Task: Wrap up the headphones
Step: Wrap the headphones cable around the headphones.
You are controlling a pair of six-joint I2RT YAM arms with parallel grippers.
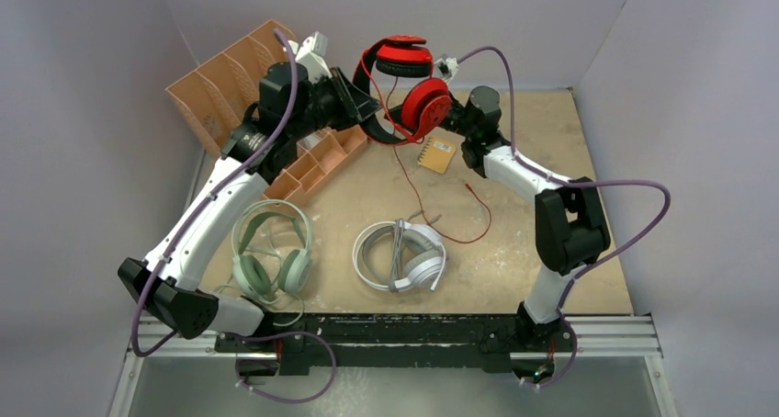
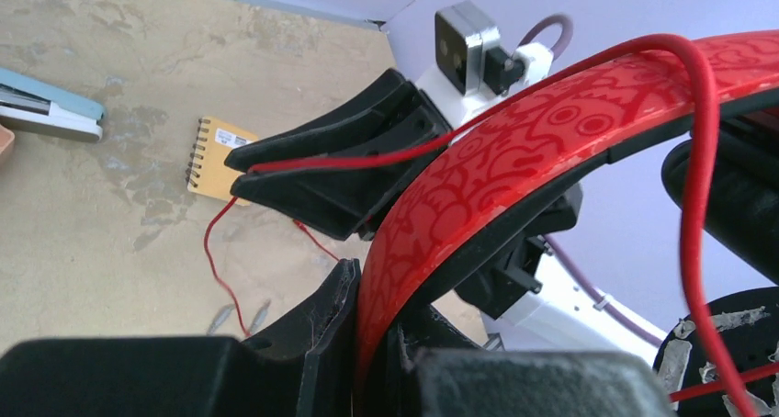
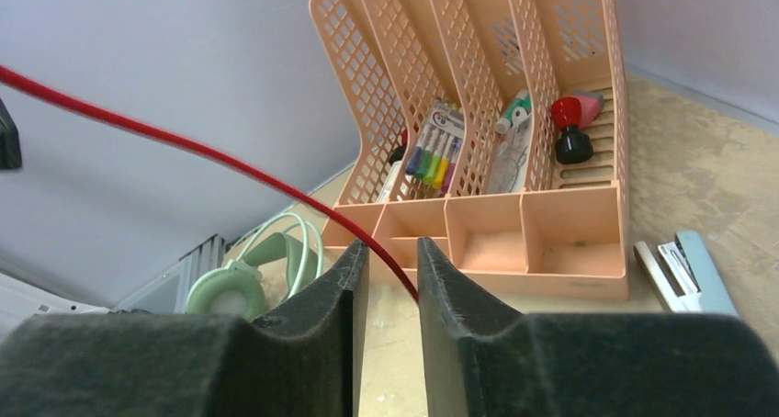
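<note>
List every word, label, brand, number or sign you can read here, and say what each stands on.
No text is readable in any view.
Spiral notebook: white sticker with print, too small to read.
Marker pack in the peach desk organizer: printed header, blurred.
Red headphones: headband shows a pattern only, no letters.

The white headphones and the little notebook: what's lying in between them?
The red cord from the red headphones runs between the notebook and the white headphones. You can see it in the top view.
</note>
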